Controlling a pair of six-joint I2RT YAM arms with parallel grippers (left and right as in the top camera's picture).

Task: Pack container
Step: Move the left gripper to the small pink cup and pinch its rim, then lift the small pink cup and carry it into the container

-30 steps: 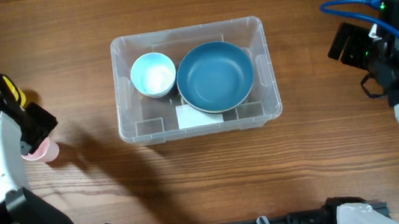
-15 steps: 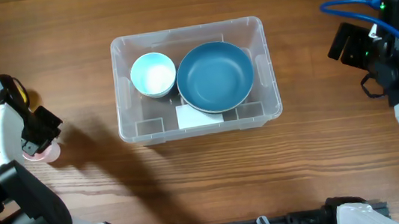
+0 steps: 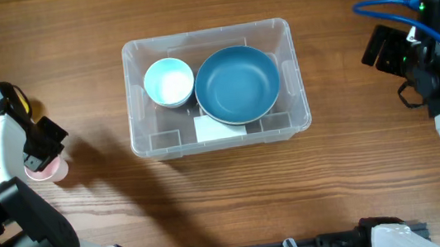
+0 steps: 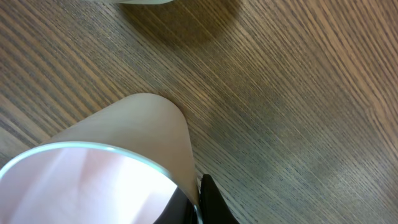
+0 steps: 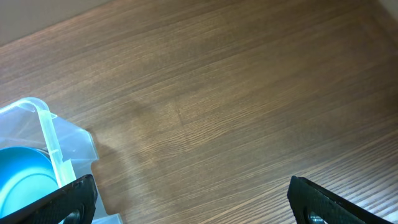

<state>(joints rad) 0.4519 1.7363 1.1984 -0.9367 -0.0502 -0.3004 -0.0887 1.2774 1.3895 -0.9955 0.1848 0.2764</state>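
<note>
Sitting mid-table, the container (image 3: pixel 298 90) is seen holding a blue bowl (image 3: pixel 236 84) and a white bowl (image 3: pixel 169 81). A cup (image 4: pixel 124 143) is met by the left gripper (image 3: pixel 41 154), grip not discernible. The right gripper (image 5: pixel 189 193) is held spread wide.

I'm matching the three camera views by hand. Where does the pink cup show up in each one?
Overhead: the pink cup sits at the far left, partly under the left gripper.
Left wrist: the cup fills the lower left, close up.
Right wrist: not in it.
Shared landmark: the wooden table in all three; the container also links overhead (centre) and right wrist (lower left).
</note>
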